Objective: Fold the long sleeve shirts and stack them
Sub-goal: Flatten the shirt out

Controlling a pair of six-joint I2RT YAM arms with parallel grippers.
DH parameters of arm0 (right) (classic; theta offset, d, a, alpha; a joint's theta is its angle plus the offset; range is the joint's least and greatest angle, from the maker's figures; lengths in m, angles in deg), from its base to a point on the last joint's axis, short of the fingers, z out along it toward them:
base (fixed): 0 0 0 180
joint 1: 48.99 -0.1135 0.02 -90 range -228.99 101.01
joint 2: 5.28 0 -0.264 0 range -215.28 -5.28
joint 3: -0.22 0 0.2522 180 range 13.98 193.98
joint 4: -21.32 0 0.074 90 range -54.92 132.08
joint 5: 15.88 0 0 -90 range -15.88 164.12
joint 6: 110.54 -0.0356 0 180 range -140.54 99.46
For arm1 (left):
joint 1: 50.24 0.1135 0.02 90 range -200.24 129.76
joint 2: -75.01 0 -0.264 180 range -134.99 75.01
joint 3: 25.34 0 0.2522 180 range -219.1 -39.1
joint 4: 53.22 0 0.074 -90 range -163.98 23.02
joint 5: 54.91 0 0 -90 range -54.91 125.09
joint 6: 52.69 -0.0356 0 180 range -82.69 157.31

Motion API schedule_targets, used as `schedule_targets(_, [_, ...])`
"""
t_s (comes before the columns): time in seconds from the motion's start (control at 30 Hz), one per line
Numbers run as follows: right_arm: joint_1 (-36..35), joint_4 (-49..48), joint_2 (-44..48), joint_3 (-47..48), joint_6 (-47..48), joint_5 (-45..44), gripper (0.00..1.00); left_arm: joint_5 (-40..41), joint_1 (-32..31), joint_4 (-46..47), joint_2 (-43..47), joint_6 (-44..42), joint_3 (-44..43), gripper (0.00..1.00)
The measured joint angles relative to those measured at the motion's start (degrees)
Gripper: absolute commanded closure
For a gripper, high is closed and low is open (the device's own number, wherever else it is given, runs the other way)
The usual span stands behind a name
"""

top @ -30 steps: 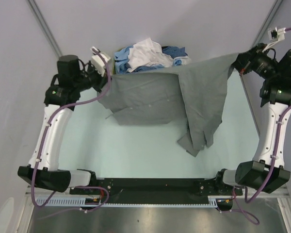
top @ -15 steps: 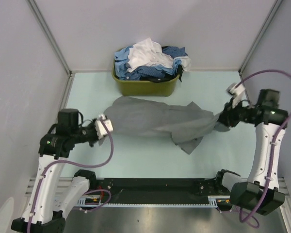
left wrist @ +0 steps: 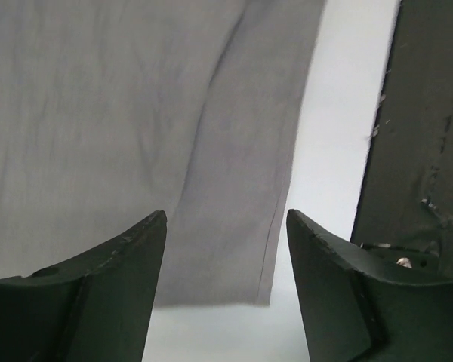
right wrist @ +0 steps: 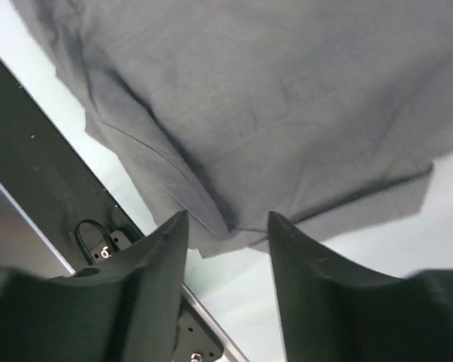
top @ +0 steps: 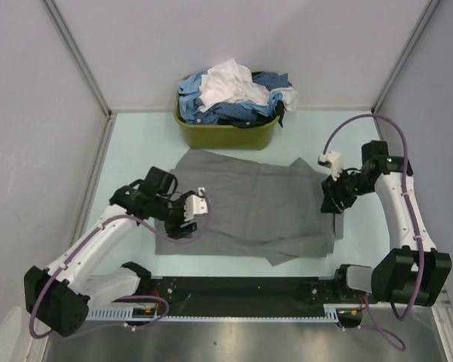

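A plain mid-grey long sleeve shirt (top: 249, 204) lies spread flat on the pale table. My left gripper (top: 174, 226) hovers over its near left part. In the left wrist view that gripper (left wrist: 226, 219) is open, and the grey cloth (left wrist: 136, 136) lies below it with a corner showing between the fingers. My right gripper (top: 334, 205) sits at the shirt's right edge. It too is open (right wrist: 226, 219), above the grey cloth (right wrist: 272, 98), holding nothing. More shirts (top: 234, 90), blue, dark blue and white, are heaped in the basket.
The olive-green basket (top: 226, 136) stands at the back centre, just beyond the grey shirt. The black base rail (top: 241, 290) runs along the near edge and shows in both wrist views (left wrist: 423, 113) (right wrist: 30, 136). Grey walls (top: 30, 113) enclose the table.
Both arms came down and forward, bringing the grey shirt from a raised stretch near the basket to flat on the table. Both grippers then opened and let it go.
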Motion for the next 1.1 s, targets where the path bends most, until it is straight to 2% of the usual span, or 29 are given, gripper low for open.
schedule_targets(0.07, [-2.5,0.3,0.1,-0.6,0.3,-0.2,0.42,-0.5,-5.0,2.8,-1.0,2.1,0.0,0.27])
schedule_targets(0.17, [-11.2,-1.2,2.6,-5.4,-0.1,-2.1,0.42,-2.0,-10.5,6.7,-3.5,5.7,0.0,0.24])
schedule_targets(0.33, [-30.6,-4.5,7.1,-15.9,-2.4,-8.7,0.38,-4.7,-11.3,11.1,-7.4,8.7,1.6,0.21])
schedule_targets(0.4, [-34.0,-6.4,7.0,-18.4,-3.2,-11.0,0.35,-5.1,-11.3,12.0,-6.3,9.3,3.3,0.21])
schedule_targets(0.5, [-37.4,-11.2,5.2,-21.9,-4.1,-16.0,0.38,-5.1,-11.3,13.3,-1.0,10.7,6.7,0.21])
schedule_targets(0.53, [-38.5,-13.0,4.5,-23.0,-4.2,-17.5,0.59,-5.1,-11.3,13.3,0.4,11.0,7.3,0.21])
schedule_targets(0.6, [-40.8,-17.1,2.7,-25.3,-4.3,-21.6,0.91,-5.0,-11.3,13.6,4.2,11.6,8.4,0.24])
schedule_targets(0.63, [-41.7,-18.4,1.7,-25.5,-4.5,-23.1,1.00,-4.9,-11.3,13.7,5.5,11.7,8.8,0.28])
schedule_targets(0.67, [-42.1,-19.6,0.8,-25.5,-4.3,-24.3,1.00,-4.9,-11.3,13.7,6.4,11.6,9.0,0.31])
schedule_targets(0.8, [-42.2,-20.8,-4.8,-17.6,-5.5,-27.6,1.00,-4.9,-11.3,13.4,7.8,11.6,9.2,0.39])
schedule_targets(1.03, [-36.2,-24.6,-18.1,14.1,-4.0,-27.2,1.00,-3.6,-11.7,14.7,4.1,10.6,7.2,0.47])
schedule_targets(1.07, [-34.8,-26.4,-20.6,17.5,-3.9,-27.7,0.96,-3.0,-11.7,15.9,2.4,10.7,6.4,0.47])
schedule_targets(1.1, [-33.4,-28.5,-23.2,20.1,-3.9,-28.4,0.81,-2.3,-11.7,17.4,0.9,11.2,5.7,0.47])
